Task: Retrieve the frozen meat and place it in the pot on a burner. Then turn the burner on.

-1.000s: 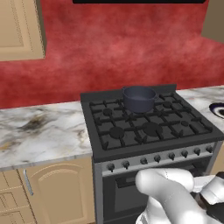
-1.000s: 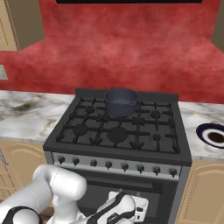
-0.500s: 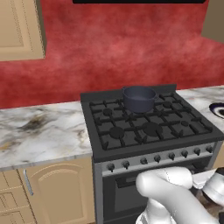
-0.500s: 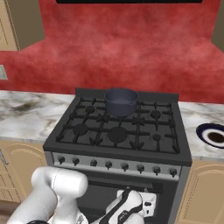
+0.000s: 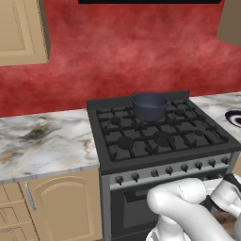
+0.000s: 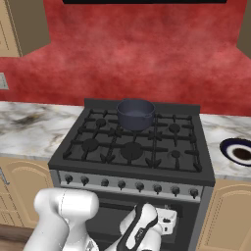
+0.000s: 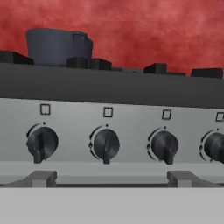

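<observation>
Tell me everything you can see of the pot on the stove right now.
The pot is small, round and straight-sided, dark blue-grey and metal-looking, with no lid. It stands upright on the black grate over a burner in the stove's back row, near the middle, close to the red wall. The base views show no contents inside. A short side handle shows in the hand view, above the knob row. Nothing but the grate touches it.

A dark blue-grey pot [image 5: 149,105] sits before a mottled red wall [image 5: 132,52], beside white-grey marbled counter [image 5: 44,141].
</observation>
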Tool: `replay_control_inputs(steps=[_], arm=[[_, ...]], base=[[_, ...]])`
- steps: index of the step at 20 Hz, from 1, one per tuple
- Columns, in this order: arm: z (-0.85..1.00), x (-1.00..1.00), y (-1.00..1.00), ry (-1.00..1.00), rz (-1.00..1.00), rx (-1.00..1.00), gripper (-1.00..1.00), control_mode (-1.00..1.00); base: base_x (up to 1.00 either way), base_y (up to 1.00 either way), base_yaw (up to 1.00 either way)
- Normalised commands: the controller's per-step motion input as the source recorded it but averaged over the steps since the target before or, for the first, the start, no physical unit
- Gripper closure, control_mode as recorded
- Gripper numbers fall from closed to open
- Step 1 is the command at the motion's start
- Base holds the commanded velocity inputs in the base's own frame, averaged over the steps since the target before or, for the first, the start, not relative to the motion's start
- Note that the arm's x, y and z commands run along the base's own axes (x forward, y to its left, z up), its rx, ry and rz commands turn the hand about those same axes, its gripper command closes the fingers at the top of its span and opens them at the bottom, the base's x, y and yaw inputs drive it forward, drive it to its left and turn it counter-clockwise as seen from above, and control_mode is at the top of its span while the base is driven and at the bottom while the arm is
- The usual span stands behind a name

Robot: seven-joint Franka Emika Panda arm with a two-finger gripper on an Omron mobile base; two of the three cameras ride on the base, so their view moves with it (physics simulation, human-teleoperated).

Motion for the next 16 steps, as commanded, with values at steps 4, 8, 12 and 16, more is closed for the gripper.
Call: replay_control_inputs(steps=[4,8,12,16], arm=[[-0.05,0.25,0.03,-0.06,-0.01,0.0,-1.0,-1.0],[-0.09,0.33,0.0,-0.04,0.0,0.0,-1.0,-1.0],[-0.11,0.31,-0.01,-0.09,0.0,0.0,-1.0,-1.0],[-0.17,0.11,0.0,-0.17,0.0,0.0,-1.0,-1.0]], base=[[0.0,0.0,0.0],[0.0,0.0,0.0],[0.0,0.0,0.0],[0.0,0.0,0.0]])
